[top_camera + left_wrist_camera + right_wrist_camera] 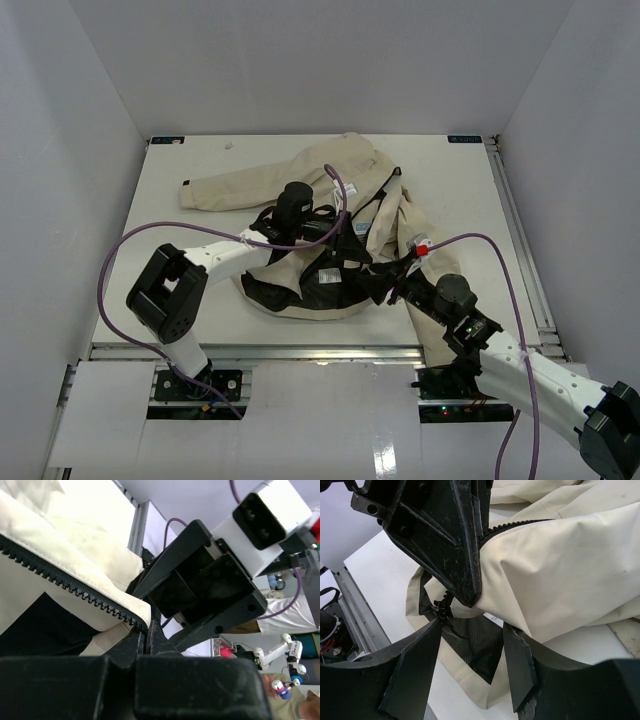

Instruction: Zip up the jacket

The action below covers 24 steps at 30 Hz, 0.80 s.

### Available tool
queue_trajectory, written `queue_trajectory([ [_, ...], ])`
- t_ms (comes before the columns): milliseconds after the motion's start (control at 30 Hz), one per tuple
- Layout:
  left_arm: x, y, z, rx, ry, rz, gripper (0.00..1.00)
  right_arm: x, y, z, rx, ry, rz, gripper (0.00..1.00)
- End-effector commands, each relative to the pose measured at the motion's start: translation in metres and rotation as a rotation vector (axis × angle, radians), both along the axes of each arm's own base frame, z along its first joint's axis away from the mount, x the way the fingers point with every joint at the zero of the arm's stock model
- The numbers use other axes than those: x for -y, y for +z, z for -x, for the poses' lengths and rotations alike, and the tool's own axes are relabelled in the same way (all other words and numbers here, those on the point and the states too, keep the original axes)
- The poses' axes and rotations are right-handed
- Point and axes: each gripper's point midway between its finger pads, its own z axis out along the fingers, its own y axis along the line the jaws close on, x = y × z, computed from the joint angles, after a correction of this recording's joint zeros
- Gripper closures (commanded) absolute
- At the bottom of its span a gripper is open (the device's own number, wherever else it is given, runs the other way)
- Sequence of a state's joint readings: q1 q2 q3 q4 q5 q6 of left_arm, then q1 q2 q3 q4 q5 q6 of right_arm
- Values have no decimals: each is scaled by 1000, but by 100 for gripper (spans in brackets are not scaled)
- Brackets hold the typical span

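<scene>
The jacket (330, 195) lies open on the table (190, 290), lining up. Left gripper (146, 630) pinches the zipper edge (75, 585) shut in its jaws — keep that taut. Right gripper (472, 630), jaws wide, is best closed squarely on what looks like the slider (442, 611) — not the lining

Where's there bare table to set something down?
The table is bare between the jacket and the right rail, and behind the sleeve at back left. The middle is crowded: left pincer and right pincer meet there.
</scene>
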State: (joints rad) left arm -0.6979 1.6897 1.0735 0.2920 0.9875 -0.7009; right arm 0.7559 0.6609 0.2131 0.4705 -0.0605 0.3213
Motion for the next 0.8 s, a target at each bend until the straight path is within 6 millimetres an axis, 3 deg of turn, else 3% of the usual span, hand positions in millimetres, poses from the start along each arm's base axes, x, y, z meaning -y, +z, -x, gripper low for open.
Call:
queue_trajectory([
  [0, -7, 31, 21, 29, -106, 101, 100, 3, 21, -5, 94, -29, -27, 41],
  [467, -15, 38, 36, -13, -211, 176, 100, -4, 43, 7, 202, 56, -69, 42],
  [767, -16, 39, 39, -16, -248, 212, 100, -12, 56, 12, 227, 109, -94, 50],
])
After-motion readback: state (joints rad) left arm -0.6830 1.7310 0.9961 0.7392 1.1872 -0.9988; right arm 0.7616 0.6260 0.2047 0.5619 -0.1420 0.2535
